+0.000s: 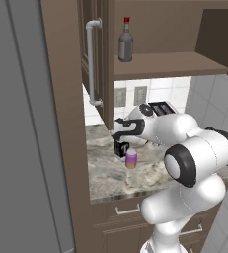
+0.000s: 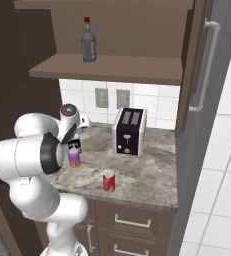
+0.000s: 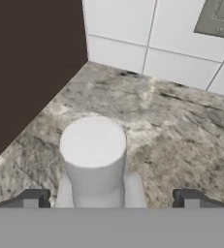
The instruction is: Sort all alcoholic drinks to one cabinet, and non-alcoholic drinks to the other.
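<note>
Two bottles: grey (image 2: 89, 42) on shelf, square (image 3: 93, 160) between wide-open, empty tool (image 3: 111, 197). Two cans: purple (image 2: 74, 158), red (image 2: 108, 180).

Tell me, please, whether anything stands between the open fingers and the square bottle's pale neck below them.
Nothing visible does. In the hand view the square bottle's pale neck rises between the two fingers, wide apart, with bare counter around it. The purple can stands beside the bottle, not between.
</note>
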